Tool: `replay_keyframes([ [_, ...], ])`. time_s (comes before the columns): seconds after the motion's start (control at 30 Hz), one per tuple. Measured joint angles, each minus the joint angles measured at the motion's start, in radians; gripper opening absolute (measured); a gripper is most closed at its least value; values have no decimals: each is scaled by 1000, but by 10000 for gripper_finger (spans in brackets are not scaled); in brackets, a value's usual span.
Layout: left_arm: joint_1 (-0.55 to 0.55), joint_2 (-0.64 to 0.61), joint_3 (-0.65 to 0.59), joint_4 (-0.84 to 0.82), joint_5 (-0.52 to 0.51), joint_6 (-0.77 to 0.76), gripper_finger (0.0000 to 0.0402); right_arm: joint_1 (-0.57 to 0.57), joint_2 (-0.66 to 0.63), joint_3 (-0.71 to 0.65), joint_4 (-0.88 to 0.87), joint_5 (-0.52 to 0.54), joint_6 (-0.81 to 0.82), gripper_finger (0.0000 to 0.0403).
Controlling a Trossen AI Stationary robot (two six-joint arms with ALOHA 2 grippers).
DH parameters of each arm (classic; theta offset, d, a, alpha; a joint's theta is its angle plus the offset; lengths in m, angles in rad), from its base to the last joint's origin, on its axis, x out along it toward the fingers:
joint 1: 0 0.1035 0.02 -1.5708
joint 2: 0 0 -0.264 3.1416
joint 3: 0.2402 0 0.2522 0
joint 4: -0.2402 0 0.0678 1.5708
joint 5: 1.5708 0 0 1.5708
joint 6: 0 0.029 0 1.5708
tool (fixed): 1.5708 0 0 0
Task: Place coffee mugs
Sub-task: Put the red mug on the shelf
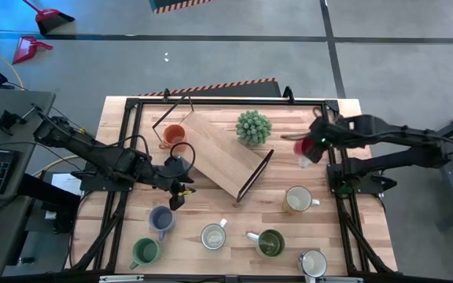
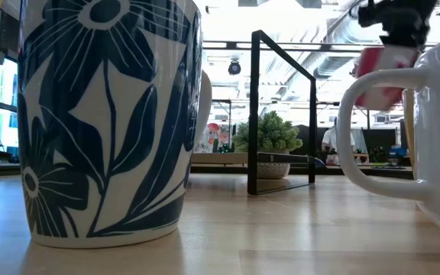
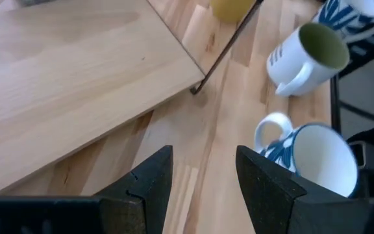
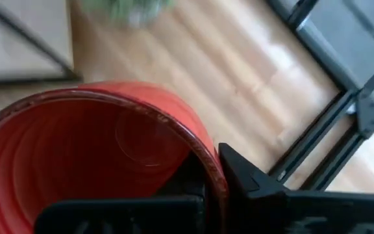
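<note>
Right wrist view: the right gripper (image 4: pixel 206 172) is clamped on the rim of a glossy red-pink ceramic mug (image 4: pixel 89 149), one dark finger inside the wall and one outside, the mug's open mouth facing the camera. In the high view this gripper (image 1: pixel 311 149) holds the mug (image 1: pixel 303 147) near the right edge of the pale wooden table (image 1: pixel 211 206), just right of a spiky green potted plant (image 1: pixel 253 126); the low view shows the red-pink mug (image 2: pixel 379 76) raised well above the tabletop. The left gripper (image 1: pixel 178 195) hangs over the table's left-centre with its fingers spread apart and nothing between them, close to the lower left edge of a tilted light-wood shelf board on a thin black metal frame (image 1: pixel 222 153). An orange mug (image 1: pixel 173 134) sits beside the shelf's far left corner. Along the near side stand a blue-grey mug (image 1: pixel 161 219), a bright green mug (image 1: pixel 145 251), a white mug with dark blue leaf pattern (image 1: pixel 213 235), a dark olive green mug (image 1: pixel 270 243), a cream mug (image 1: pixel 298 200) and a second white patterned mug (image 1: pixel 313 262) at the near right corner. In the left wrist view, two of the white mugs lie just beyond the parted fingers (image 3: pixel 149 185).
</note>
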Motion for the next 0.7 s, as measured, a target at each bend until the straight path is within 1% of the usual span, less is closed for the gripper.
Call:
replay_keyframes([
  [0.13,-11,0,0,-67,12,10,158,-12,27,112,-9,22,23,0],
  [0.27,-34,0,0,-127,22,11,158,-13,92,210,3,27,23,0],
  [0.43,-59,0,0,-190,20,11,158,-13,225,328,21,19,19,0],
  [0.6,-64,-1,0,-234,14,19,158,-11,371,471,46,-18,6,0],
  [0.7,-64,-9,0,-259,-6,42,158,12,451,557,54,-29,-3,0],
])
